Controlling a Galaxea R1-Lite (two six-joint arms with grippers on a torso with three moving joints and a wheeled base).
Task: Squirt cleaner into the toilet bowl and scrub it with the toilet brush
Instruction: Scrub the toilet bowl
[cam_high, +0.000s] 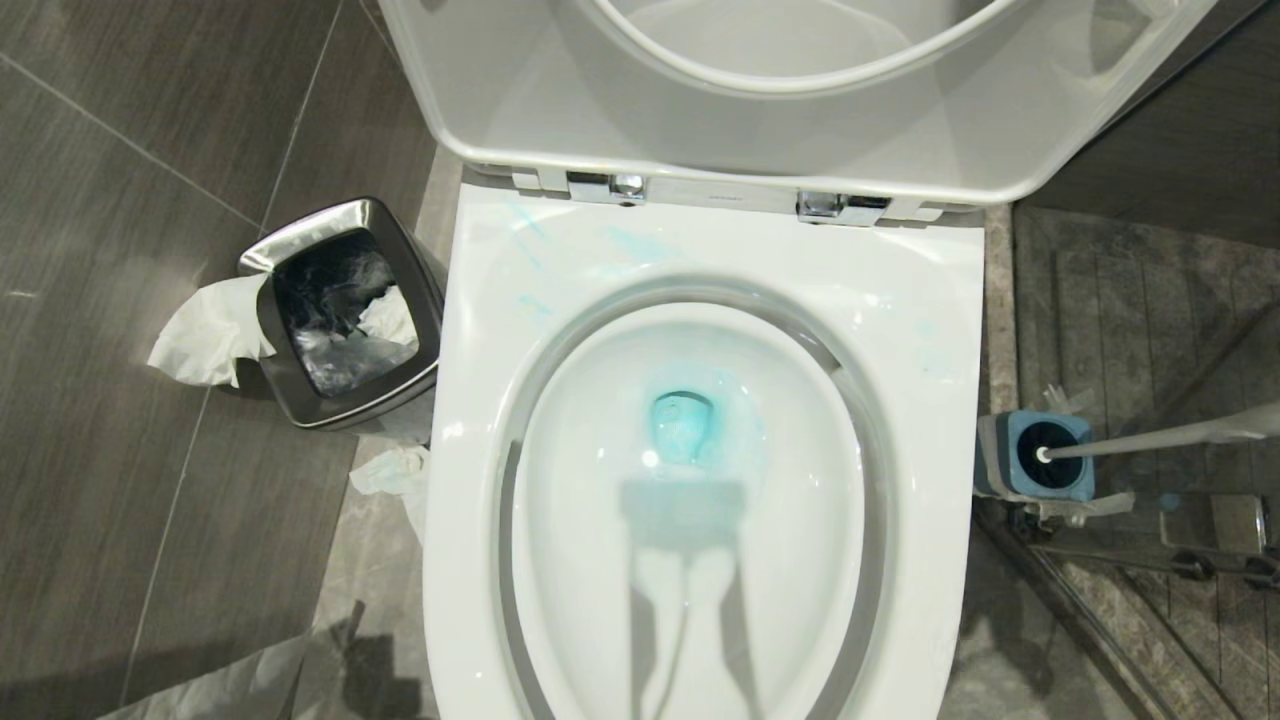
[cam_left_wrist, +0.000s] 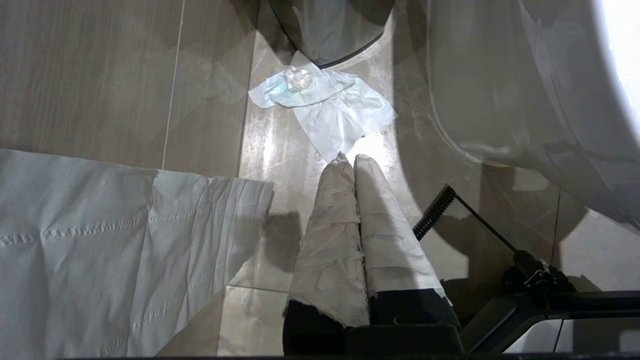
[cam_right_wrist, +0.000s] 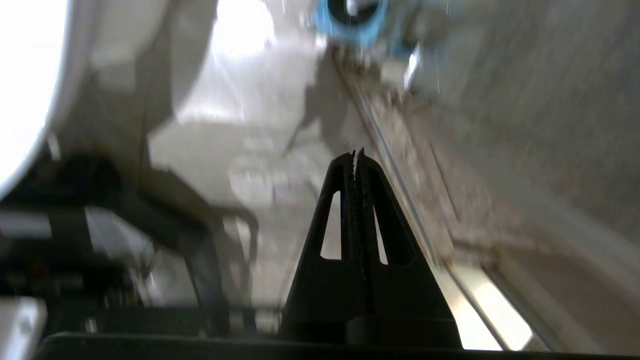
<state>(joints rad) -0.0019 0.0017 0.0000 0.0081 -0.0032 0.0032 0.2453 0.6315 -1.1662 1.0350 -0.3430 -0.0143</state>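
Two grippers are mine, and neither holds anything: my right gripper has its black fingers pressed together, tips touching, and it hangs above the pale floor beside the toilet, pointing toward the blue holder further on; my left gripper has its paper-wrapped fingers closed against each other too, low over the floor on the other side of the toilet, just short of a crumpled tissue and beside a flat sheet of white paper. From my head camera I look down into the toilet bowl, seat and lid raised, with a pool of turquoise liquid at the drain and faint blue smears on the white rim toward the hinges. The toilet brush sits to my right of the bowl, its head down in the square blue holder and its white handle leaning out toward the right edge of the view. To my left of the bowl stands a small square steel bin with tissue hanging over its side. The cleaner bottle is in none of my views
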